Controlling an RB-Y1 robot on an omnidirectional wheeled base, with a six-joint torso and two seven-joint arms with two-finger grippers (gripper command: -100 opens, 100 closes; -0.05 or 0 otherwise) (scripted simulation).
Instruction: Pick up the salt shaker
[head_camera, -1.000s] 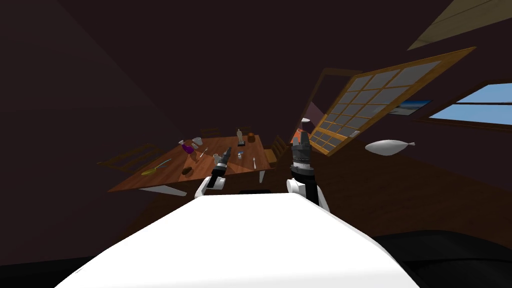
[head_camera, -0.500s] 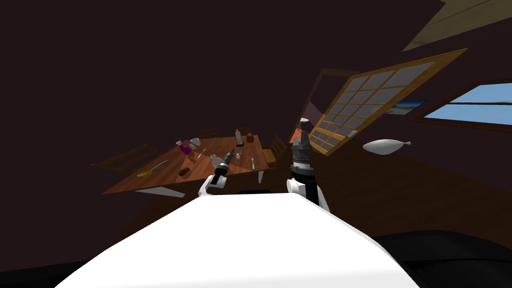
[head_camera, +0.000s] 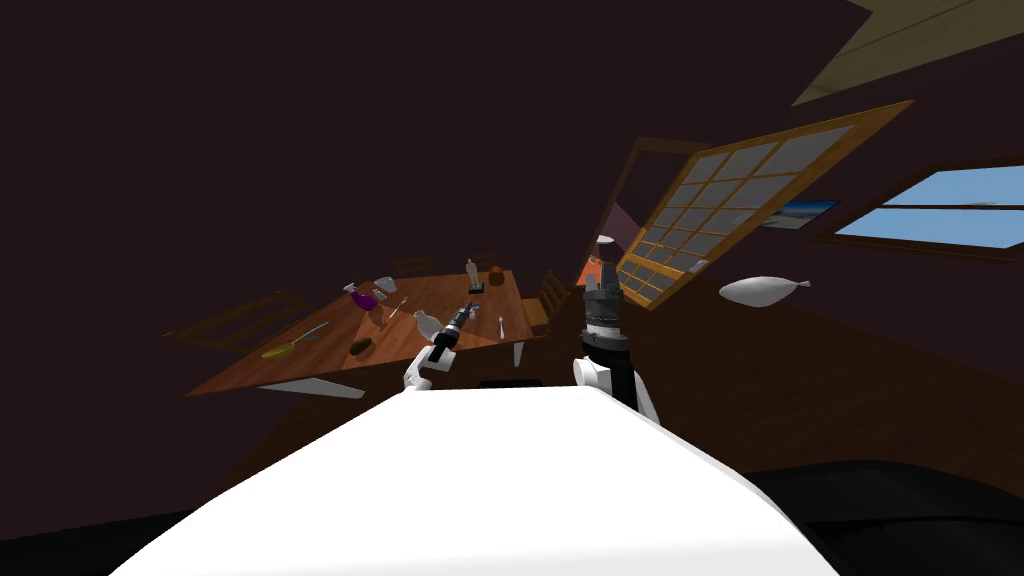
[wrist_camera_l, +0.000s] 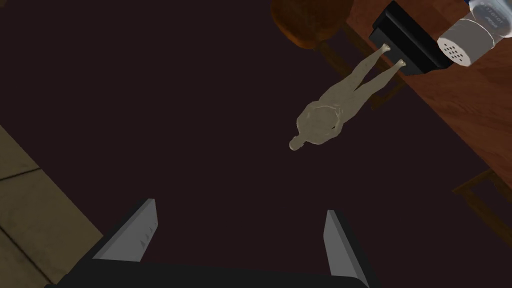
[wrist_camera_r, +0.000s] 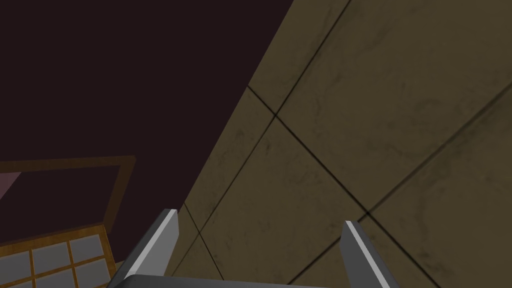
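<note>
The head camera looks forward and slightly down from high on the robot, rolled so that the whole room slants, and takes in the bench (head_camera: 300, 365) from well back. The left wrist camera sits close over that bench's near part, facing the pale figurine (wrist_camera_l: 325, 117) and the salt shaker (wrist_camera_l: 462, 42) (the figurine also stands small in the head view). The right wrist camera faces upward at the tiled ceiling (wrist_camera_r: 375, 125) and catches a corner of the paned door (wrist_camera_r: 55, 260), which the head view shows more fully.
</note>
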